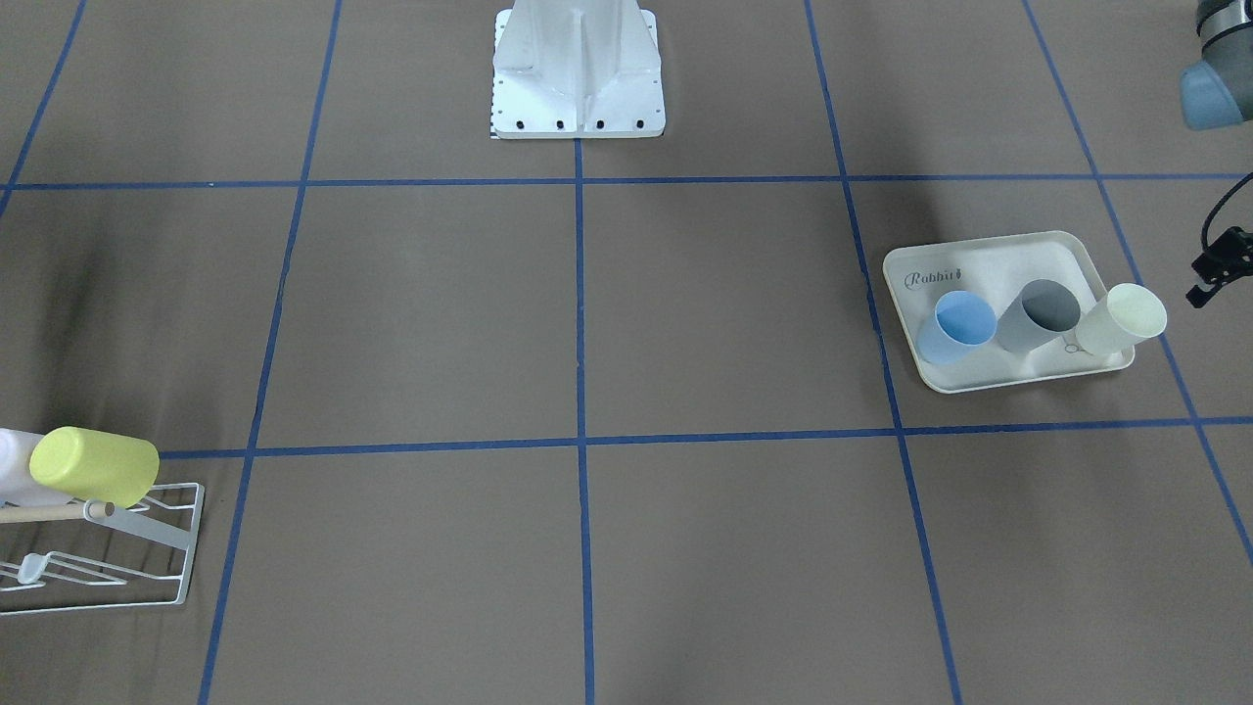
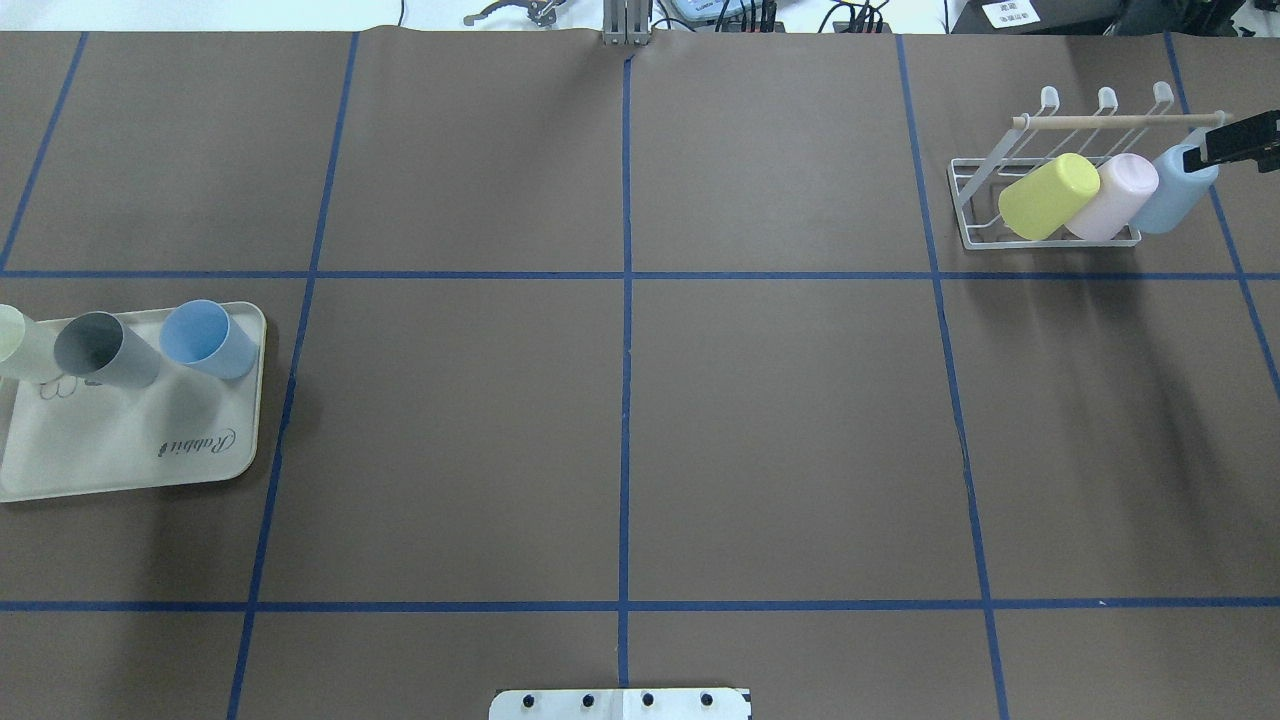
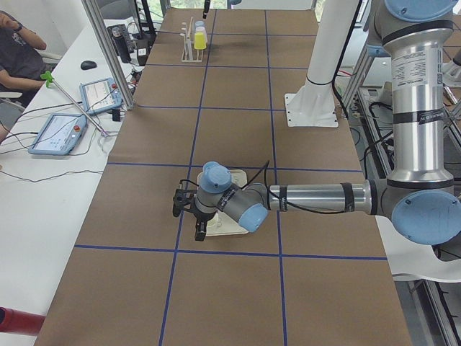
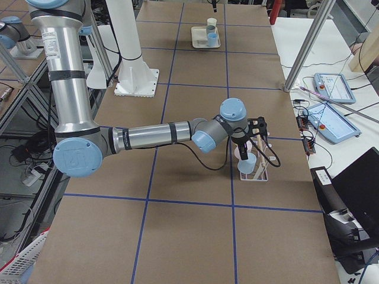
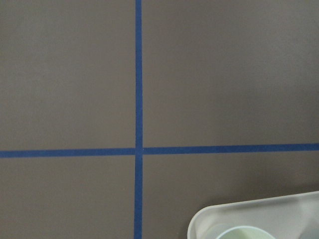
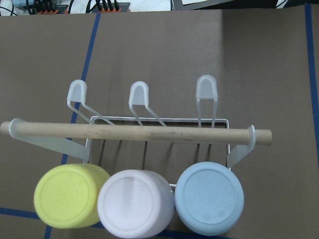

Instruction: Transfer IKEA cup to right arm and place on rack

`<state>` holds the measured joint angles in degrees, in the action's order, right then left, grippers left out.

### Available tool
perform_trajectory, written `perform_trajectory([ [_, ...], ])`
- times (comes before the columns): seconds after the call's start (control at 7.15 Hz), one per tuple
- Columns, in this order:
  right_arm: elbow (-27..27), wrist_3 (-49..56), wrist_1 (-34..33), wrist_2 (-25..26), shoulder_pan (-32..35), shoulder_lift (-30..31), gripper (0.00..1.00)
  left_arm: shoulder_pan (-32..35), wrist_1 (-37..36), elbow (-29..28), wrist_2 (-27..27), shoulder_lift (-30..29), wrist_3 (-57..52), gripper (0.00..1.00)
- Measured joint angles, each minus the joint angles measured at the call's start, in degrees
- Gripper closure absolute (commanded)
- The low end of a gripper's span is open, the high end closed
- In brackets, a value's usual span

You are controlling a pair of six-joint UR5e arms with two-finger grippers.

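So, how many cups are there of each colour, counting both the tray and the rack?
Yellow cup: 1
Pink cup: 1
Grey cup: 1
Pale green cup: 1
Blue: 2, the paler blue cup and the deeper blue cup
Total: 6 cups, 3 on the rack and 3 on the tray

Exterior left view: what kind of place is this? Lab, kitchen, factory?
Most likely a robotics lab bench. The table is covered in brown paper with a blue tape grid, two teach pendants lie on the side desk, and a person sits there, across from the left arm.
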<state>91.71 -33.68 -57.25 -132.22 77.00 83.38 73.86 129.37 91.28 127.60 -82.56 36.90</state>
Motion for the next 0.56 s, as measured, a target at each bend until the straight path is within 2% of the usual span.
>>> perform_trajectory([
  [0.28,1.6,-0.25,-0.11,-0.65,0.0,1.17,0.02,-3.81,0.73,-0.89,0.13,0.31,3.34,0.0],
  [0.42,1.91,-0.3,-0.11,-0.72,0.0,1.41,0.02,-4.5,0.85,-1.98,0.02,0.26,3.69,0.06],
  [0.56,2.01,-0.32,-0.1,-0.75,0.0,1.48,0.02,-4.94,0.92,-3.09,-0.06,0.08,3.79,0.39],
])
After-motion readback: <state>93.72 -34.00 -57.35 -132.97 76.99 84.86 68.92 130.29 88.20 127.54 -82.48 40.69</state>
